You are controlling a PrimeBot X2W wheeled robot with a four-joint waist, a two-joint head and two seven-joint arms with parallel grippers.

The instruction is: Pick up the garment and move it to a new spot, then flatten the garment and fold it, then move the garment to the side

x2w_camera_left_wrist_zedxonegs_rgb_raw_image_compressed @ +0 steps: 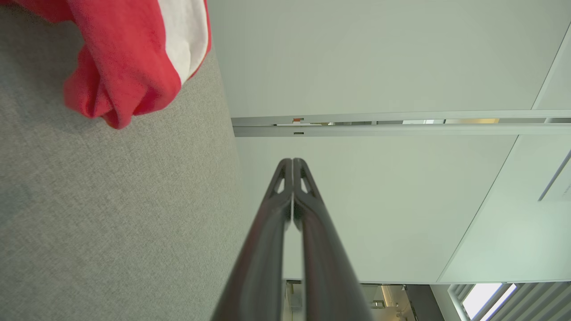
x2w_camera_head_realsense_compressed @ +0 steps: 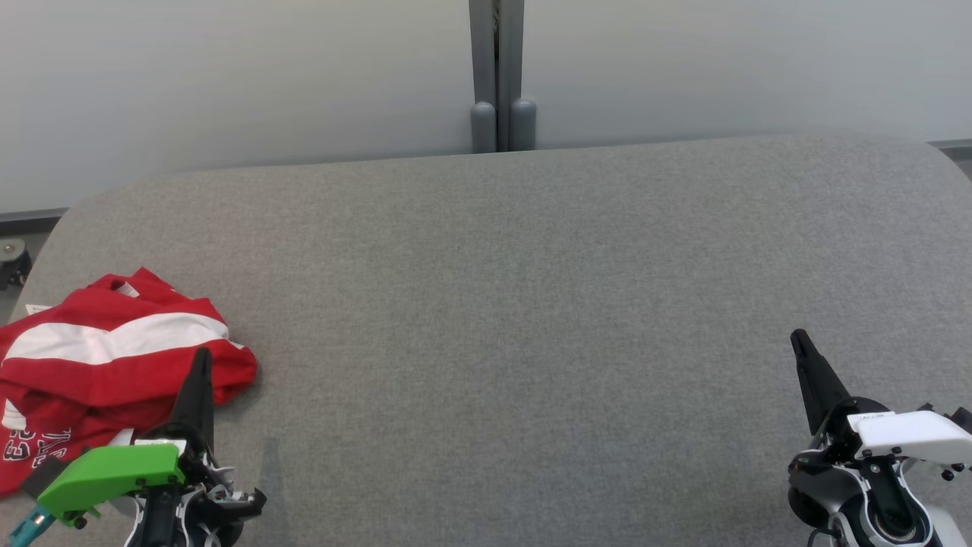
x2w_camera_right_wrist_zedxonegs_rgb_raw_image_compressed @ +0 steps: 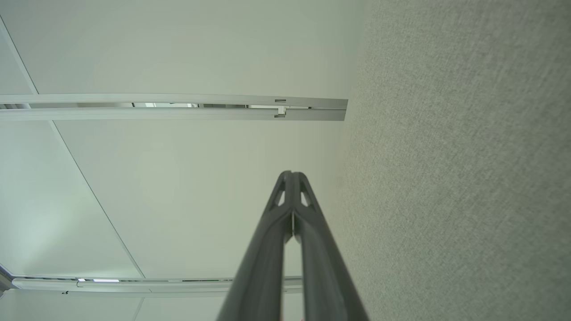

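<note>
Garment, red w/ white stripe, lies crumpled at table's left edge; left gripper & right gripper both closed, empty.

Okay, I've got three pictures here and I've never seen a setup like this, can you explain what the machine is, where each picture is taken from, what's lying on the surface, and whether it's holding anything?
This is a wheeled robot with two arms, each ending in a gripper with two long dark fingers. The wide picture comes from its head camera, looking down at a grey padded surface. The left gripper is at lower left, the right gripper at lower right. The other two pictures come from cameras on the wrists, looking along each gripper's fingers. A crumpled red and white garment lies at the surface's left edge, beside the left gripper. Both grippers are shut and hold nothing.
</note>
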